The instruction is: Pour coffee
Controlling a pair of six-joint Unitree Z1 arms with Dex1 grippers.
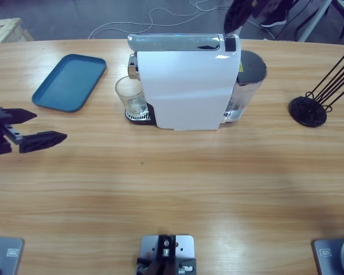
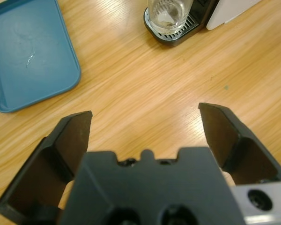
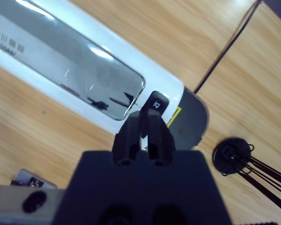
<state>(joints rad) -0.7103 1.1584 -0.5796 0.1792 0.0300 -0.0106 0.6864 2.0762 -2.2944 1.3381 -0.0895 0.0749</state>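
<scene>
A white coffee machine (image 1: 186, 86) stands at the table's middle back. A small clear glass tumbler (image 1: 130, 96) sits on its drip tray under the spout; in the left wrist view the tumbler (image 2: 168, 13) looks clear, and no dark coffee shows in it. My left gripper (image 1: 49, 126) hovers open near the table's left edge, well short of the tumbler, with nothing between its jaws (image 2: 145, 112). My right gripper (image 3: 144, 119) is shut and empty, its tips just over the black button (image 3: 158, 102) on the machine's top. In the high view the right gripper (image 1: 232, 23) comes down from the top edge.
A blue tray (image 1: 69, 82) lies left of the machine, also in the left wrist view (image 2: 28, 51). The machine's grey water tank (image 1: 249, 77) is on its right side. A black wire capsule holder (image 1: 309, 109) stands at the far right. Cables trail on the floor behind.
</scene>
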